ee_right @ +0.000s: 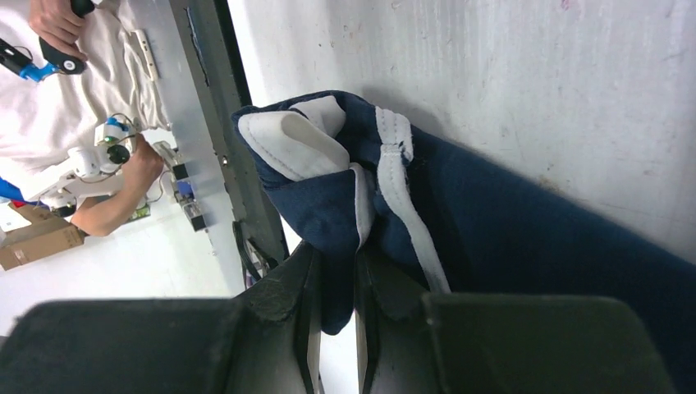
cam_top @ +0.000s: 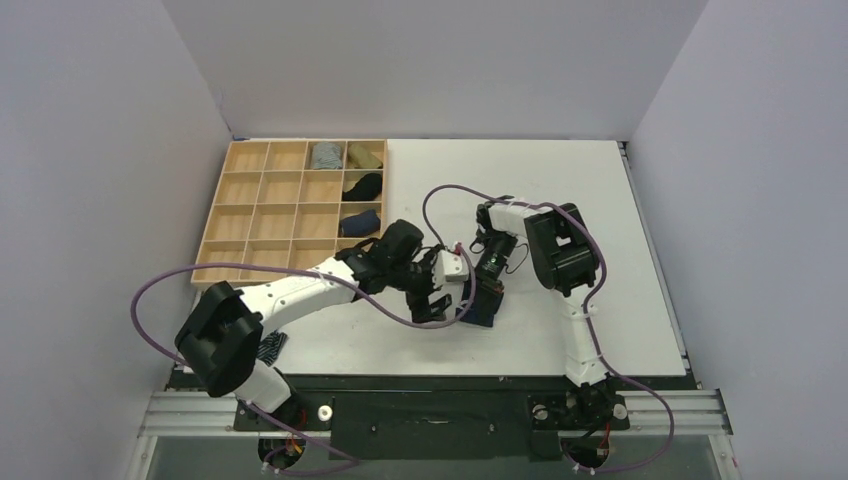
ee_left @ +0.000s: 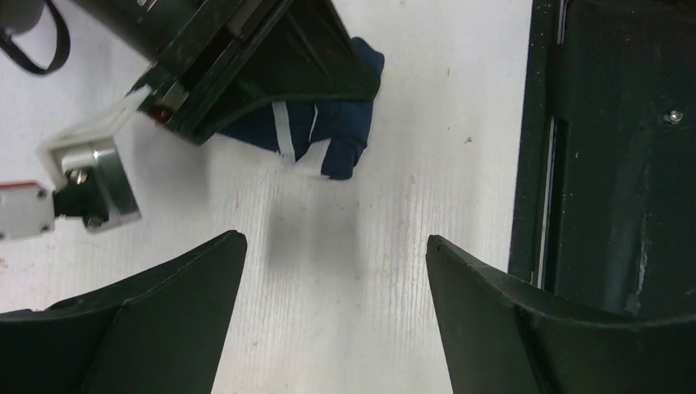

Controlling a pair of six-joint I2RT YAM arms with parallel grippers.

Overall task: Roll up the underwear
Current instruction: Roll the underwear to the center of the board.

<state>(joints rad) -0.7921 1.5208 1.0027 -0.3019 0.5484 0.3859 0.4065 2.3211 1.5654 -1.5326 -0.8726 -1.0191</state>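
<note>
The underwear [ee_right: 509, 230], navy with white waistband and trim, lies bunched on the white table near the middle front [cam_top: 483, 308]. My right gripper [ee_right: 335, 256] is shut on a fold of it, with navy fabric pinched between the jaws; in the top view it points down at the cloth [cam_top: 489, 296]. My left gripper [ee_left: 336, 246] hovers open just left of it [cam_top: 433, 303], with only bare table between its fingers. In the left wrist view the underwear [ee_left: 332, 135] lies ahead of the fingertips, partly hidden under the right gripper's black body.
A wooden tray [cam_top: 250, 215] stands at the back left; its right-hand cells hold rolled items: grey-blue [cam_top: 325, 155], olive [cam_top: 364, 154], black [cam_top: 362, 186], navy [cam_top: 358, 222]. A striped garment [cam_top: 270, 346] lies by the left arm's base. The table's dark front rail [ee_left: 607, 164] is close.
</note>
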